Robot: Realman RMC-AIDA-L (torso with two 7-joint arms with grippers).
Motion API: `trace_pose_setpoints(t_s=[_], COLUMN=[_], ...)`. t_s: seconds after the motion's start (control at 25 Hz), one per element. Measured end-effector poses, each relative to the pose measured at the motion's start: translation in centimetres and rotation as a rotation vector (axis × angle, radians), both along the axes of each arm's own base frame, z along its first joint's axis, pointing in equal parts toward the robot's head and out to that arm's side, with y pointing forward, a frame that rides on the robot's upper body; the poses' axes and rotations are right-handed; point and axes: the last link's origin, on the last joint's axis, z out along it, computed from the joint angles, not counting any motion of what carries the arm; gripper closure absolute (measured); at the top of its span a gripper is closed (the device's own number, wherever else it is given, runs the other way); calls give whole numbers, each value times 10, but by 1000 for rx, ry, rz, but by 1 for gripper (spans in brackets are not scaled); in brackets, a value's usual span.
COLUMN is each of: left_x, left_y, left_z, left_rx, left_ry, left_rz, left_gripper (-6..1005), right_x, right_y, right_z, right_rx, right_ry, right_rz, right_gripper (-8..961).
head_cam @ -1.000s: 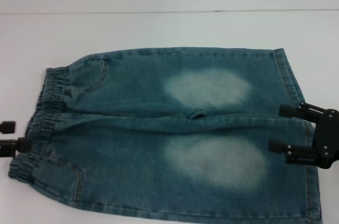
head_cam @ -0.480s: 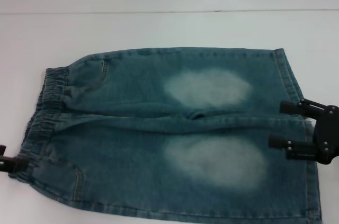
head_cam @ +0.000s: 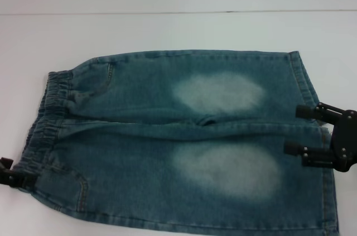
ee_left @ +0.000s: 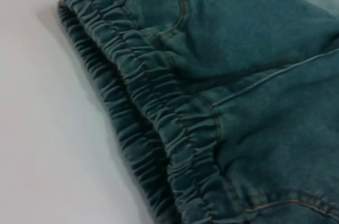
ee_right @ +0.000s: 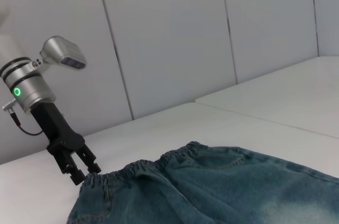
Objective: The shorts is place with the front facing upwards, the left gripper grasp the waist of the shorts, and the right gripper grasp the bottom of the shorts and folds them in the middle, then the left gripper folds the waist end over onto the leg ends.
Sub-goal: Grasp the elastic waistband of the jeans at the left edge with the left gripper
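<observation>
White table [head_cam: 167, 29] — left gripper [head_cam: 12, 176] at shorts [head_cam: 167, 135] waist corner.

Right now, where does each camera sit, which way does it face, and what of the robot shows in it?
Head view: above, facing down on the shorts; left gripper at the waist corner, open right gripper over the leg ends.
Left wrist view: close over the elastic waistband; no robot parts.
Right wrist view: low, facing across the table toward the left gripper.
Shared: all show the waistband.
</observation>
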Motion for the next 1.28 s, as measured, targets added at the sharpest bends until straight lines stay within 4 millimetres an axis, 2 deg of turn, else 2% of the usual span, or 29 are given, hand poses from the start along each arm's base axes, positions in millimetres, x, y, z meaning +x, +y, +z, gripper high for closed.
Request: trace_pose_setpoints(t_s=[0.52, 0.96, 1.28], left_x=[-1, 3, 4], left_y=[1, 6, 7], left_z=[-7, -8, -11], left_rx=[-49, -38, -43], left_ry=[26, 16, 13], left_rz=[-6, -18, -16], left_gripper=[211, 692, 892], right_x=[1, 1, 2], right_y=[1, 1, 3], right_z=[2, 1, 7], right_rx=[13, 13, -35], right_ry=[4, 12, 35], right_rz=[-5, -12, -110], right_gripper=[11, 12, 12])
